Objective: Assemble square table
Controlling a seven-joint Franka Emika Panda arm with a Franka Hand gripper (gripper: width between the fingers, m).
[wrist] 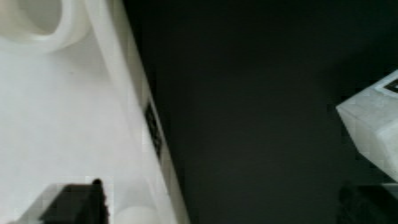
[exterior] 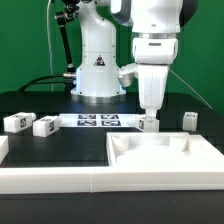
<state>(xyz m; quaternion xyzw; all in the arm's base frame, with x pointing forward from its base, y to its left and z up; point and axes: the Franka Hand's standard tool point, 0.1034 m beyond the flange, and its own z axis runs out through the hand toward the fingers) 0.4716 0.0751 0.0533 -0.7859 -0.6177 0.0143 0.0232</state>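
Exterior view: the arm (exterior: 155,25) reaches down over the black counter (exterior: 60,142). Its fingers (exterior: 147,110) point straight down just above 1 short white leg (exterior: 148,124), which stands at the far edge of the white tabletop (exterior: 165,150). From this side I cannot tell whether the fingers touch that leg. The tabletop lies flat toward the exterior view's right, rim up, with sunken panels. At the exterior view's left sits a leg (exterior: 15,122) and just beside it another leg (exterior: 45,125). The marker board (exterior: 97,121) lies between those 2 and the arm. A 4th leg (exterior: 188,120) stands at the exterior view's right. A long white rail (exterior: 50,178) borders the counter's near side.

Wrist view: the fingers (wrist: 71,200) stand wide apart, their dark tips at opposite sides, with nothing clamped between them. One tip is over the tabletop (wrist: 63,120), which shows a round hole (wrist: 36,25) and a dark tag (wrist: 157,130) on its edge. Bare counter (wrist: 249,100) fills the gap. A white piece (wrist: 374,125) lies near the other tip; which part it is I cannot tell.
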